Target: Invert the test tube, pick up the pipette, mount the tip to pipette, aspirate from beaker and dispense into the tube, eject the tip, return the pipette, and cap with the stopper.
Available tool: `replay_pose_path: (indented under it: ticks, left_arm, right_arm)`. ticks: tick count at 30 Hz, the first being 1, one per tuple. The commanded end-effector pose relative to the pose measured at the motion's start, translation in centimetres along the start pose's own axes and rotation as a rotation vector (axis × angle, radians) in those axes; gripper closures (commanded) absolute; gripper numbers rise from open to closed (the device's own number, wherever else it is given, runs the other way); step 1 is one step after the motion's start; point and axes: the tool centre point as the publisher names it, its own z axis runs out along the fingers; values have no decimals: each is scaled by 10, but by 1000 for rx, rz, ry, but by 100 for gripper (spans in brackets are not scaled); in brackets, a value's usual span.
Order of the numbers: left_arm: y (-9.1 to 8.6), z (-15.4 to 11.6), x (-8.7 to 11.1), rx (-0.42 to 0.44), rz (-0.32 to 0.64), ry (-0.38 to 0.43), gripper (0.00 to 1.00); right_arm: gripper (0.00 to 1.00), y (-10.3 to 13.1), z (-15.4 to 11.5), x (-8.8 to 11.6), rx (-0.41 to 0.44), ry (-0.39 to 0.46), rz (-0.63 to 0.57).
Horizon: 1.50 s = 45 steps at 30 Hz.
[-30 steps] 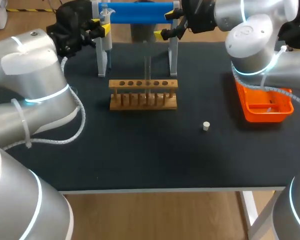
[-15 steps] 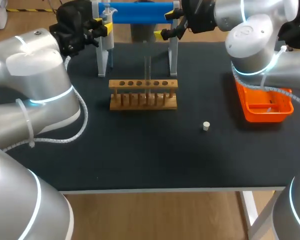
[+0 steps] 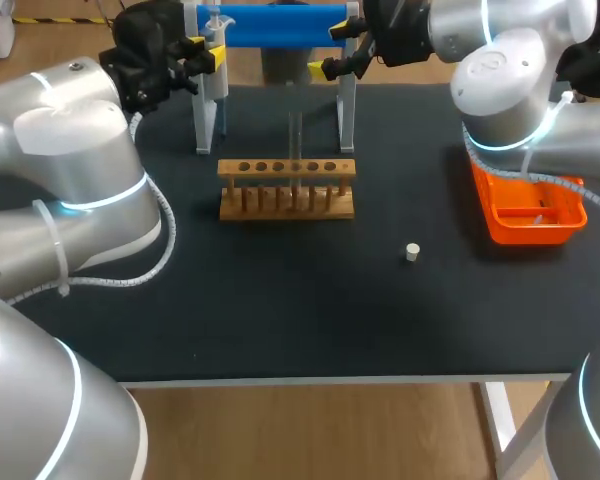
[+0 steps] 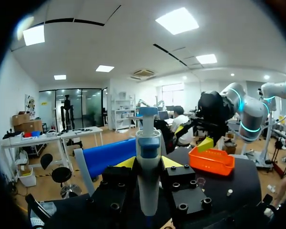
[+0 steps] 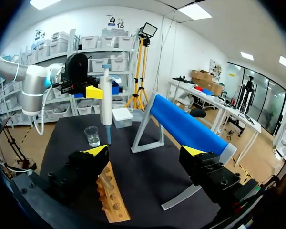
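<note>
Head view: left gripper (image 3: 202,55) at the table's (image 3: 280,320) far left edge, closed on the upright pipette (image 3: 214,85); right gripper (image 3: 342,50) spread wide, holding nothing, at the far edge by the blue stand (image 3: 270,24); test tube (image 3: 295,140) standing in the wooden rack (image 3: 287,200), stopper (image 3: 412,252) right of centre, orange tray (image 3: 528,222) at the right edge. Left wrist view: pipette (image 4: 148,162) clamped between both fingers (image 4: 170,162). Right wrist view: fingers (image 5: 96,151) far apart around nothing, beaker (image 5: 92,136) just beside the pipette (image 5: 106,107) ahead.
</note>
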Motion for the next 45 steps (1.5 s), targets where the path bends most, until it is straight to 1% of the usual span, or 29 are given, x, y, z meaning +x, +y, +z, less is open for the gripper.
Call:
replay_pose_path:
  ticks: [1,12,21,28,35,45]
  left_arm:
    - [1,3,-4,0,0,-4,100]
    - [4,31,-41,10,-4,-82,100]
    - [4,44,-61,8,-11,-142,100]
    - [4,51,-68,-14,-23,-205,100]
    - [3,59,-72,-45,-35,-258,100]
    - [2,69,-79,-116,-63,-342,100]
  right_arm:
    - [0,0,-1,0,1,1,0]
    - [0,0,-1,0,1,1,0]
    - [0,0,-1,0,1,1,0]
    - [0,0,-1,0,1,1,0]
    - [0,0,-1,0,1,1,0]
    - [0,0,-1,0,1,1,0]
